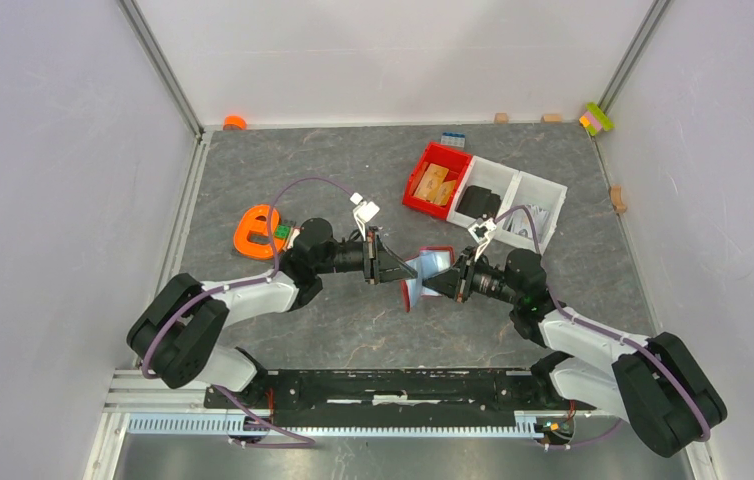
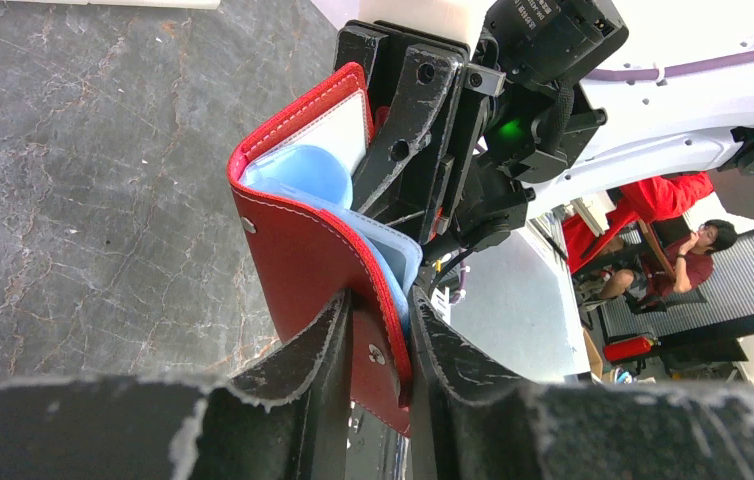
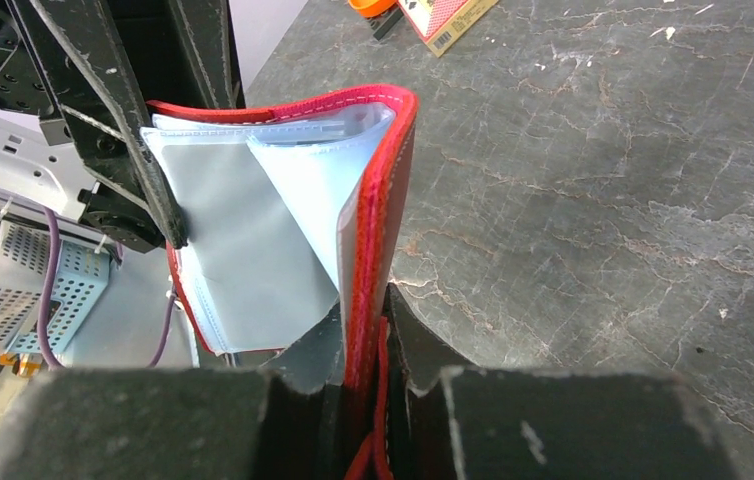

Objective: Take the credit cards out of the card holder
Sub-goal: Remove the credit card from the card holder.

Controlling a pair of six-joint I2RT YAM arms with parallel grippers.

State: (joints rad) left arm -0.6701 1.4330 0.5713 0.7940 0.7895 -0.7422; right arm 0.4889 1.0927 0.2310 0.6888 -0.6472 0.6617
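Card holder [image 1: 425,272] is held between the two arms above the grey table [image 1: 353,180], its red covers spread apart like a book. One cover is pinched between the fingers of the left gripper [image 2: 378,330]. The opposite cover is clamped edge-on by the right gripper [image 3: 363,335]. Light blue plastic sleeves [image 3: 253,230] are seen tucked inside, between the covers.

a red bin [image 1: 452,149] of tan wooden pieces [image 1: 435,183] beside white trays [image 1: 501,178].
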